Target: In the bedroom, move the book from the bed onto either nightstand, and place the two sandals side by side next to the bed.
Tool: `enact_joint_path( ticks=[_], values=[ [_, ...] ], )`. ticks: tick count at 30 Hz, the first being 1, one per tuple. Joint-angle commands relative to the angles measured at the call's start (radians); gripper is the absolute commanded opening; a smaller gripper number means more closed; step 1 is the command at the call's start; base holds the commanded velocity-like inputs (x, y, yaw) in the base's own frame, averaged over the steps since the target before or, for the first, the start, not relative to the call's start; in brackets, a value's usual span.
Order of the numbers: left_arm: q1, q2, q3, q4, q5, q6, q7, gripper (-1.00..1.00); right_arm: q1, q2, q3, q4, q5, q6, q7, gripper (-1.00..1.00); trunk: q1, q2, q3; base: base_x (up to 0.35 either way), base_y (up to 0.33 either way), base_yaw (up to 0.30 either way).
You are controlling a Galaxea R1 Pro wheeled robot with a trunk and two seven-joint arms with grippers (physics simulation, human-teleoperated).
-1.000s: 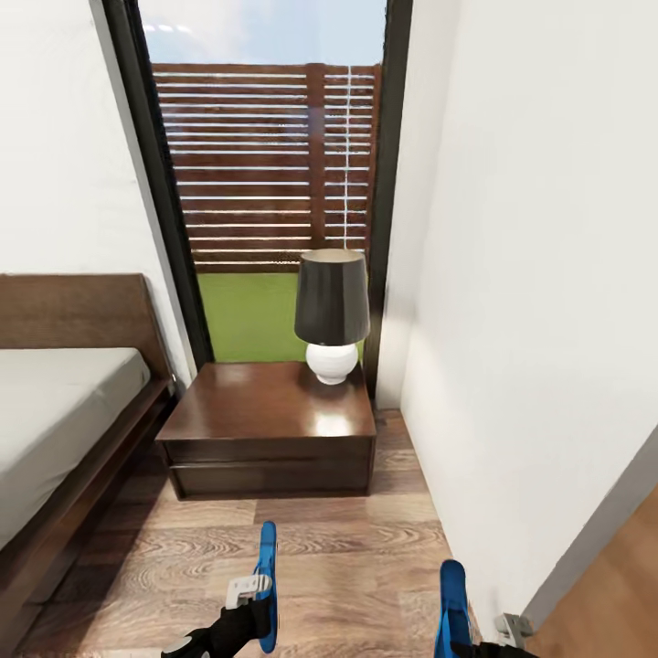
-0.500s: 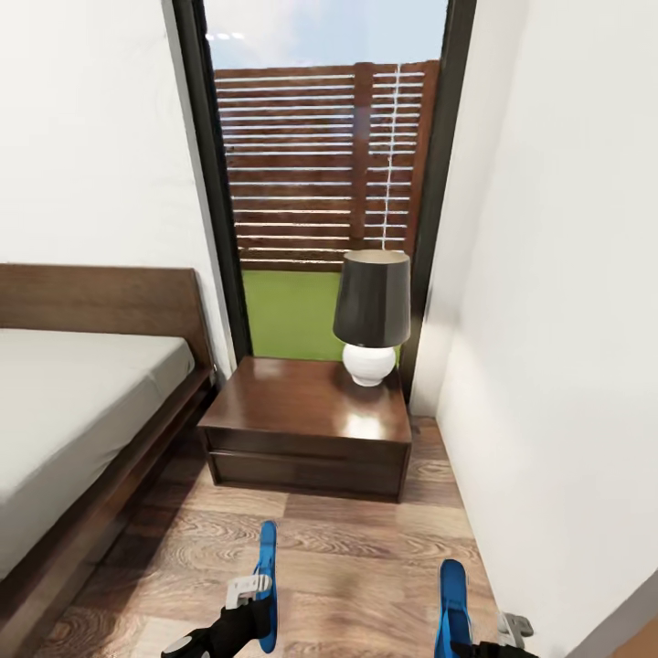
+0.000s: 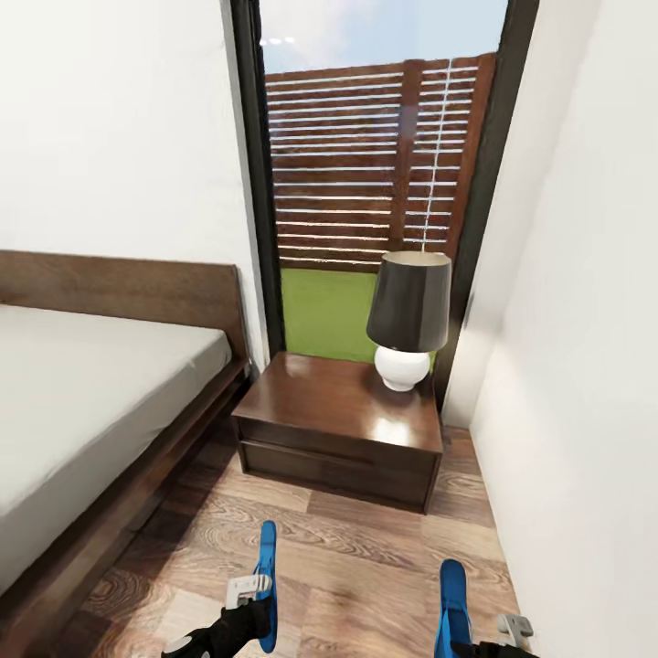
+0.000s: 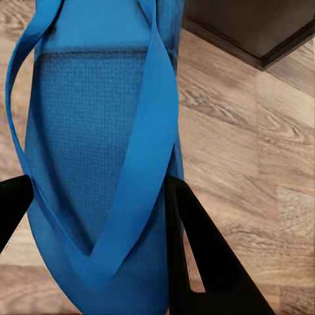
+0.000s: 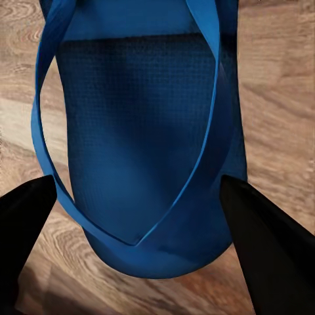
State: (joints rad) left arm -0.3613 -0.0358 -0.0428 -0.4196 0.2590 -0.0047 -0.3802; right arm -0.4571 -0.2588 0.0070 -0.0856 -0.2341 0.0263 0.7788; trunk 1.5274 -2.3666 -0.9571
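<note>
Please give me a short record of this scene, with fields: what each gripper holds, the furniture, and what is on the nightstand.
left gripper: shut on a blue sandal
right gripper: shut on the other blue sandal
bed: at the left, grey mattress bare in the part seen
nightstand: beside the bed, under the window
on nightstand: lamp, dark shade, white base
floor: wood planks

My sandals point(image 4: 98, 151) are bright blue, the nightstand point(image 3: 338, 429) glossy dark brown, the bed's mattress point(image 3: 82, 402) plain light grey.
</note>
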Motion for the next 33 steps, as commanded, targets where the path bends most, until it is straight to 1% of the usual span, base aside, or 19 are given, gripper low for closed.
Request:
enact_joint_path(
  ticks=[1,33],
  values=[
    [-0.001,0.000,-0.005,0.001,0.006,-0.001,0.001,-1.00,0.000,0.000,0.001,0.000,-0.005,0.003,0.004,-1.00,0.000,0.000,-0.001,0.000,-0.012,0.278],
    [-0.001,0.000,-0.005,0.001,0.006,-0.001,0.001,-1.00,0.000,0.000,0.001,0.000,-0.005,0.003,0.003,-1.00,0.000,0.000,-0.001,0.000,-0.001,0.280]
  ],
)
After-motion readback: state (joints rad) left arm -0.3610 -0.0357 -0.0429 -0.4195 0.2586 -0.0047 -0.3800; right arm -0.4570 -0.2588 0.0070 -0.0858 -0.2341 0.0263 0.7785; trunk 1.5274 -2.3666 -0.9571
